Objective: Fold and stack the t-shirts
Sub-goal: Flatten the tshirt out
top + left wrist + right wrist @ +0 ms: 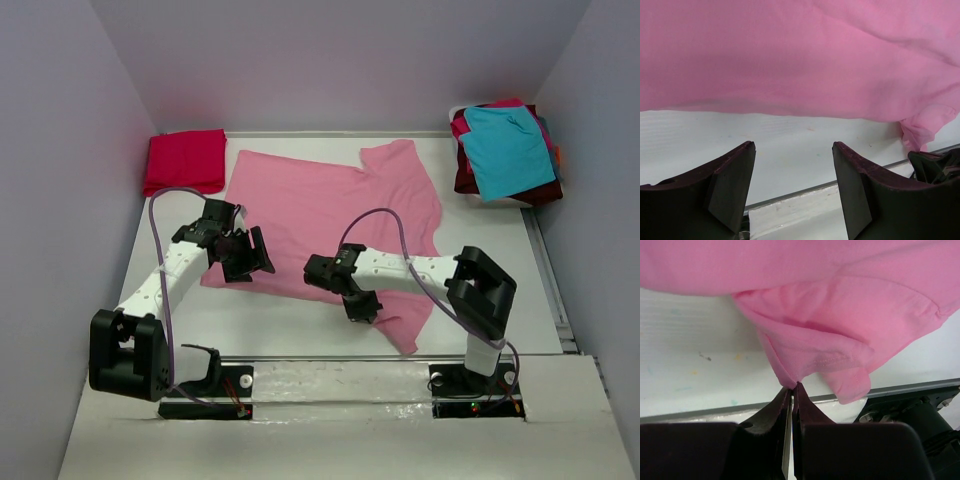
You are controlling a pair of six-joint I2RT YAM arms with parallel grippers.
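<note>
A pink t-shirt (330, 215) lies spread on the white table, its near right part rumpled. My right gripper (360, 306) is shut on a fold of its near edge (790, 377), with a sleeve (852, 382) hanging beside the jaws. My left gripper (247, 255) is open and empty, over the shirt's near left edge; in the left wrist view the pink cloth (800, 60) lies beyond its fingertips (747, 150). A folded red shirt (186, 160) lies at the far left. A pile of unfolded shirts, a cyan one (508, 150) on top, sits at the far right.
Grey walls close the table on three sides. A metal rail (390, 358) runs along the near table edge in front of the arm bases. The right arm's base (920, 415) shows in the right wrist view.
</note>
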